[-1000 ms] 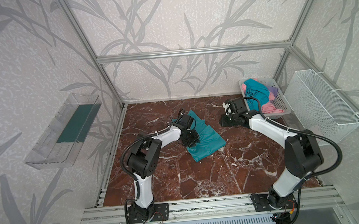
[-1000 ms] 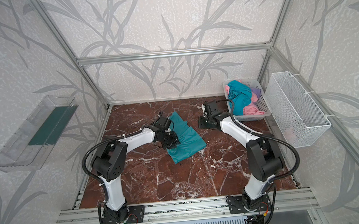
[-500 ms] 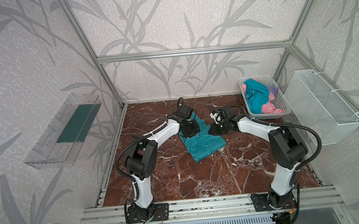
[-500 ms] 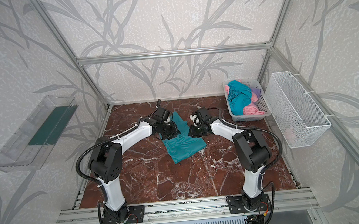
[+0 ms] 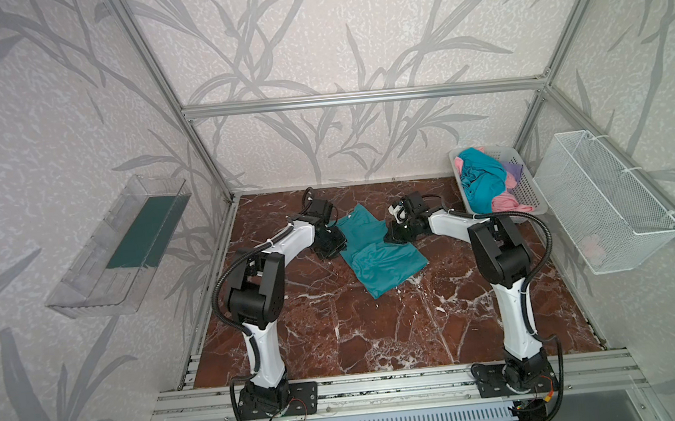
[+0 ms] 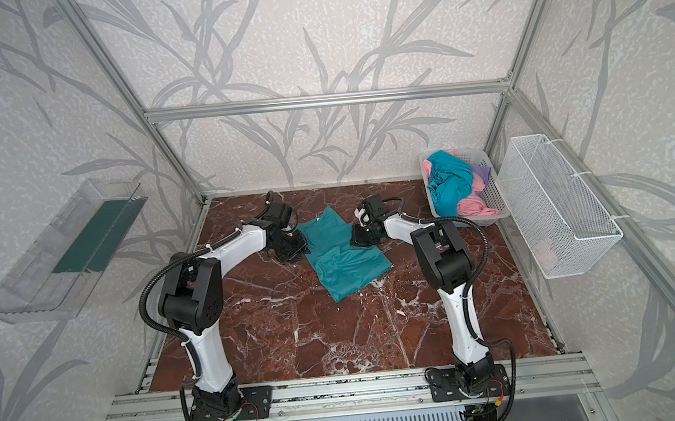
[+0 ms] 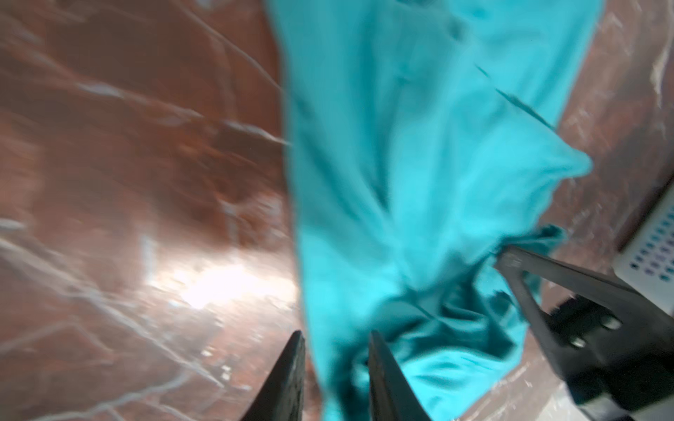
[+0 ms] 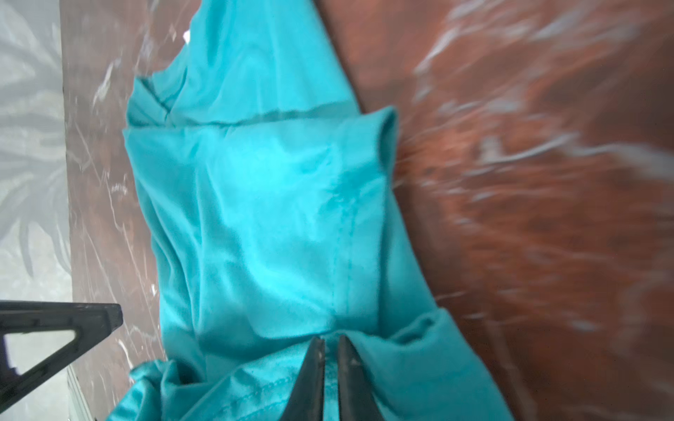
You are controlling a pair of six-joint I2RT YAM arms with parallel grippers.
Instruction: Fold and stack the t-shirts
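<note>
My left pincer sits low at the left edge of the teal shirt, jaws a narrow gap apart. The shirt's edge lies in that gap. A strip of bare tabletop shows beside one finger, and the blur keeps me from telling whether cloth is touched.

The shirt lies at the far middle of the tabletop, partly folded. Its long axis runs back to front, with the near end swung to the right. The narrow end points at the back wall, the wider end toward my bases.

My right pincer is at the shirt's right edge, jaws nearly together with a thin fold of teal pinched between them. In both top views my arms cover both sets of fingertips.

Further right, in the far corner, the basket holds a heap of teal, pink and lilac shirts, so crumpled that none can be traced whole.
</note>
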